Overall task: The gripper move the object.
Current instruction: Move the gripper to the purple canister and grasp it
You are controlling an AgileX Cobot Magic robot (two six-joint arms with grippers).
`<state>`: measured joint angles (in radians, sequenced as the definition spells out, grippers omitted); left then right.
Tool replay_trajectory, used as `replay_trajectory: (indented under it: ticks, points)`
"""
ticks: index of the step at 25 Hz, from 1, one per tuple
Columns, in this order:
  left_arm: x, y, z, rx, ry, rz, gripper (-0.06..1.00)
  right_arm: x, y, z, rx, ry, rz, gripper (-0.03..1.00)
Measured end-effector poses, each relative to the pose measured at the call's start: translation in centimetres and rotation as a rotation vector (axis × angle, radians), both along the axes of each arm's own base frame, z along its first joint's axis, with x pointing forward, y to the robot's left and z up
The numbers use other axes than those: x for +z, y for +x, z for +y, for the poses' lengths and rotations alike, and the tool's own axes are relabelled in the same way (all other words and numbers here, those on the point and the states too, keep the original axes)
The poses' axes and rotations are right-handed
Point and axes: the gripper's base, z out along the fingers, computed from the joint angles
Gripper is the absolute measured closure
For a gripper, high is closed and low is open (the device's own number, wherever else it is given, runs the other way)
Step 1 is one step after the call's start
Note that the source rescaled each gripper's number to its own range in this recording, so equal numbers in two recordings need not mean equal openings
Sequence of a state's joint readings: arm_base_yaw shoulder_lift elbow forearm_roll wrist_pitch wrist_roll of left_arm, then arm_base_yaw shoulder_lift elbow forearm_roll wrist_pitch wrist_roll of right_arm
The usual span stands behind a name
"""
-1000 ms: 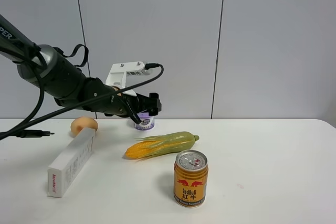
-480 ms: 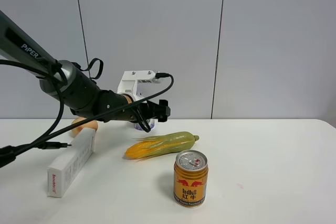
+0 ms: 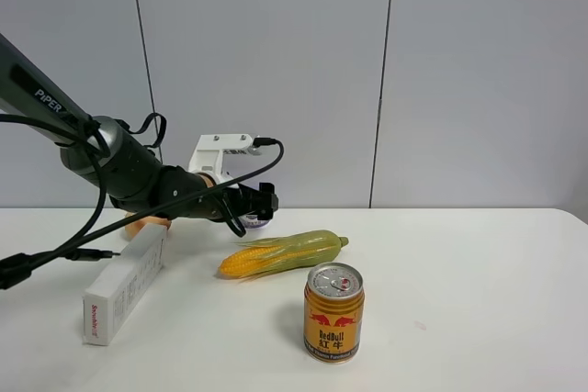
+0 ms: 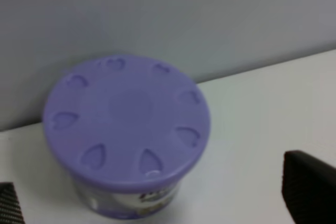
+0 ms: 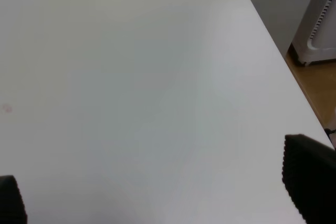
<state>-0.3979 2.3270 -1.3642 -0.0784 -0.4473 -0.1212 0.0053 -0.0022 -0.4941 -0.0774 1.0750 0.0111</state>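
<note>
The small round tub with a lavender dotted lid and white-and-purple label stands upright on the white table, close to the grey wall at the far edge. In the high view it sits at about 11 o'clock from the yellow-green corn cob and is mostly hidden by the arm. The black two-fingered left gripper with its white bracket hangs at the tub with fingers spread wide. One dark fingertip shows on each side of the tub, and neither touches it. The right gripper is likewise spread over bare table and holds nothing.

The tub looks light and fairly stiff, probably thin plastic (a hard squeeze might dent the wall or pop the lid), and its glossy label could be slippery. The best hold seems to be across the side wall just under the overhanging lid rim, at 3 and 9 o'clock of the lid. Its axis runs vertical, lid up. Being round and squat, it has no long axis across the table.
</note>
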Motion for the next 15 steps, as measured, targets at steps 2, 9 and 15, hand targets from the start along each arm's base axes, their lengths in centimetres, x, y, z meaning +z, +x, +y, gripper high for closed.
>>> replay_trajectory:
  ticks: [2, 9, 15]
  points:
    - [0.0, 0.2, 0.4, 0.010, -0.002, -0.005, -0.06, 0.0, 0.0, 0.0, 0.000, 0.000, 0.000, -0.03]
    - [0.8, 1.0, 0.6, 0.020, -0.019, -0.053, -0.06, 0.0, 0.0, 0.0, 0.000, 0.000, 0.000, -0.03]
    - [1.1, 2.4, 0.0, 0.016, -0.020, -0.056, -0.06, 0.0, 0.0, 0.0, 0.000, 0.000, 0.000, -0.03]
